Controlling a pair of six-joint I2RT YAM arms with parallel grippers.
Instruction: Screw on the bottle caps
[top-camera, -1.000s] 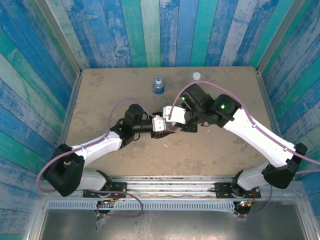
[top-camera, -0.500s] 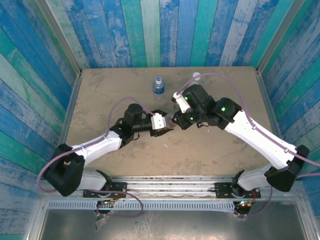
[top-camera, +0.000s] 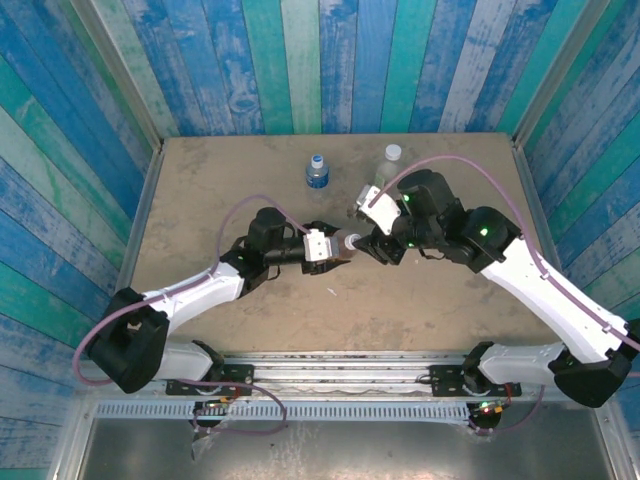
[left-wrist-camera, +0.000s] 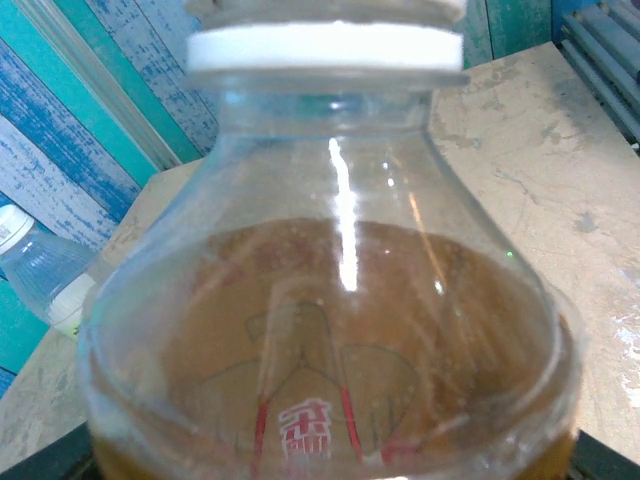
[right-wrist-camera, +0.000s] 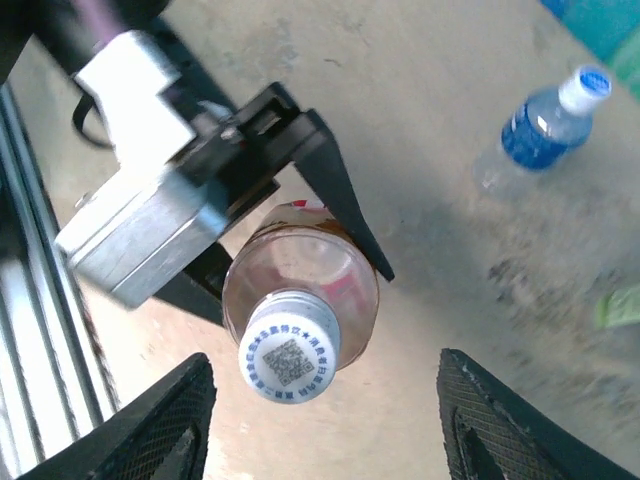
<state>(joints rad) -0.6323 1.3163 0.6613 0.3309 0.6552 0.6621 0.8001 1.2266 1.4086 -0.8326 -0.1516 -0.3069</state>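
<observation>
The bottle with orange liquid and a red label (right-wrist-camera: 300, 285) is held sideways above the table's middle. A white cap (right-wrist-camera: 289, 345) printed with a QR code sits on its neck. My left gripper (top-camera: 335, 248) is shut on its body, black fingers (right-wrist-camera: 340, 205) at either side. In the left wrist view the orange bottle (left-wrist-camera: 330, 330) looms close, the cap's rim (left-wrist-camera: 325, 47) at the top. My right gripper (right-wrist-camera: 330, 425) hovers open above and beside the cap, touching nothing. The blue-label bottle (top-camera: 317, 172) and the pale yellow-green bottle (top-camera: 388, 168) stand capped at the back.
The tan table (top-camera: 200, 190) is fenced by blue-green plank walls (top-camera: 300, 60). The two back bottles stand beyond my right gripper. The pale bottle (left-wrist-camera: 45, 270) also lies left of the orange one in the left wrist view.
My right gripper has let go of the cap and turned, uncovering the pale bottle at the back. The left gripper and orange bottle have stayed put.
</observation>
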